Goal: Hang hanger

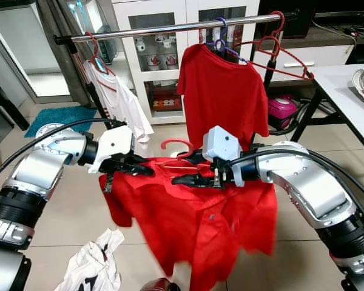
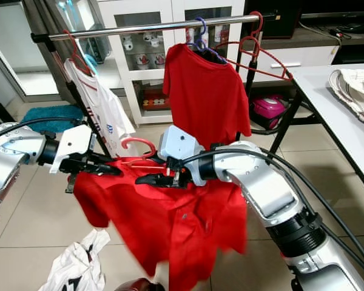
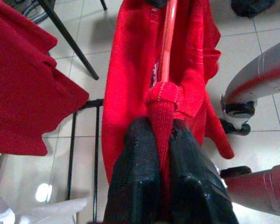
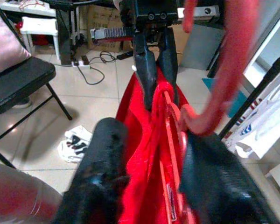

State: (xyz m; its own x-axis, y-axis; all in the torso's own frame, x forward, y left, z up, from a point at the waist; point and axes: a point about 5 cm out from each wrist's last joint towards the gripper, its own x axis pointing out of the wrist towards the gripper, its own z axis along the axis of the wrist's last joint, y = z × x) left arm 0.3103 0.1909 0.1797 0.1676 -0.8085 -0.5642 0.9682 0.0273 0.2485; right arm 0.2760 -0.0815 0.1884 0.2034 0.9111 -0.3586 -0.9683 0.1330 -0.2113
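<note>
Two silver robot arms hold a red shirt (image 1: 194, 212) in the air between them, in front of a clothes rail (image 1: 170, 28). The left end effector (image 1: 139, 167) is closed, pinching a fold of the shirt's shoulder between its black fingers (image 3: 140, 172). The right end effector (image 1: 185, 179) faces it from close by, its fingers spread on either side of the bunched cloth and a red hanger (image 1: 177, 145) that sits inside the shirt. The hanger's hook curves up just above the two end effectors, below the rail and not on it. The shirt droops from the grip toward the tiled floor (image 1: 67, 212).

On the rail hang a white shirt (image 1: 118, 100) near its left end, another red shirt (image 1: 221, 91) near the middle, and an empty red hanger (image 1: 285, 57) near its right end. A white garment (image 1: 94, 264) lies crumpled on the floor below the left arm. A white cabinet (image 1: 164, 54) stands behind the rail, and a white counter (image 1: 346, 91) is at the right.
</note>
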